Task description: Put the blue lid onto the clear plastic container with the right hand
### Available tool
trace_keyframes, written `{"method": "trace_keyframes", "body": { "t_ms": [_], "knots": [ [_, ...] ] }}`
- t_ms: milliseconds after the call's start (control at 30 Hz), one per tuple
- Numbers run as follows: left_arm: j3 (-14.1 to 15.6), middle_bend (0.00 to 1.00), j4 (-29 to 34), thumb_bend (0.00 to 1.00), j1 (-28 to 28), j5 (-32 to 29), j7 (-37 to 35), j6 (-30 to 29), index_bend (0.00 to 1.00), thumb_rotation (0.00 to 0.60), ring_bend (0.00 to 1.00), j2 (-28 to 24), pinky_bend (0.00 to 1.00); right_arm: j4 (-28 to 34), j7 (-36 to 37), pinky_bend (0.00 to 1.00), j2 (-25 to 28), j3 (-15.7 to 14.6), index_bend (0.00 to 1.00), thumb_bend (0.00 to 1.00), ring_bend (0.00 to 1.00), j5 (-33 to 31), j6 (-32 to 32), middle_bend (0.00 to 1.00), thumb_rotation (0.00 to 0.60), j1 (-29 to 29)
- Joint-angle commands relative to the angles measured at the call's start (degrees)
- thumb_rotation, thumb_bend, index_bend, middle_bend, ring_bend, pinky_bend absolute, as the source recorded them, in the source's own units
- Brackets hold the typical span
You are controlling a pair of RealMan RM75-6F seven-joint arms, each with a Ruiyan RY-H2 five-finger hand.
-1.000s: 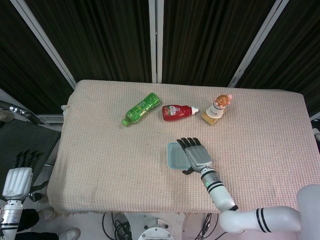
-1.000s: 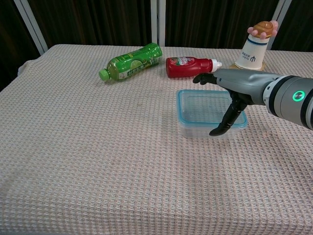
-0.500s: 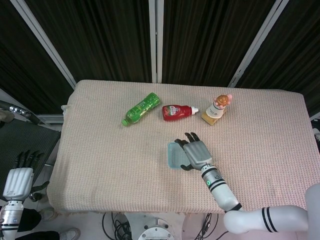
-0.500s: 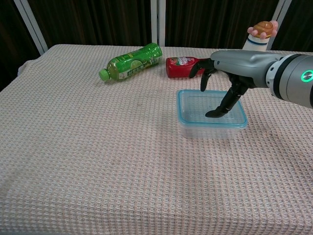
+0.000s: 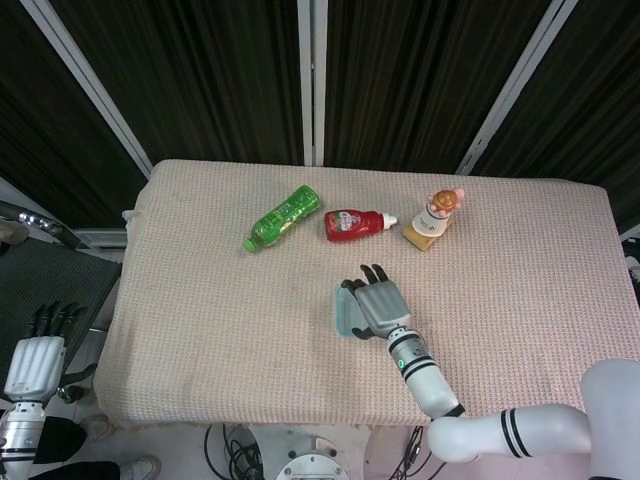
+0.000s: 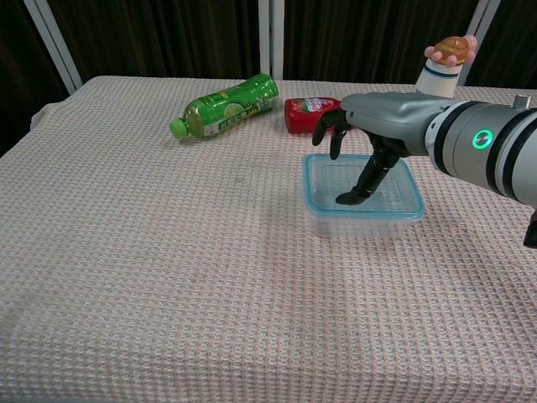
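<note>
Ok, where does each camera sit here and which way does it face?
Head view: high above the near edge, looking steeply down on the table; shows right hand with forearm and left hand off the table.
Chest view: low at the near edge, looking across; shows only the right hand.
Shared: container, green bottle, ketchup bottle.

Dark curtains (image 5: 210, 70) — pale metal frames (image 5: 312, 80)
</note>
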State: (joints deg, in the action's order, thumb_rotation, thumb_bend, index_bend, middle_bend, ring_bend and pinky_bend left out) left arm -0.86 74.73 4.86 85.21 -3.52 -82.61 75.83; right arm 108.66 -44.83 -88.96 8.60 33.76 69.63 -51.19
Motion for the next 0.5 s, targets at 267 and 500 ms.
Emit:
{"method": "trace_keyframes", "body": {
  "t_ms": [267,500],
  "knots": [
    [0.08,0.10,-0.10,0.00,-0.03,-0.25,0.08,0.33,0.16,0.600,0.00,0.18,0.02,-1.56,-2.50,0.00,-1.09,-0.46,0.26,0.12,0.00,-1.86,-0.34,0.29,0.600,-1.04],
    [0.12,0.10,-0.62,0.00,-0.25,-0.34,-0.45,0.20,0.16,0.600,0.00,0.37,0.02,-2.93,-4.77,0.00,-3.12,-0.91,0.28,0.12,0.00,-2.77,0.02,0.29,0.600,-2.14]
  ]
}}
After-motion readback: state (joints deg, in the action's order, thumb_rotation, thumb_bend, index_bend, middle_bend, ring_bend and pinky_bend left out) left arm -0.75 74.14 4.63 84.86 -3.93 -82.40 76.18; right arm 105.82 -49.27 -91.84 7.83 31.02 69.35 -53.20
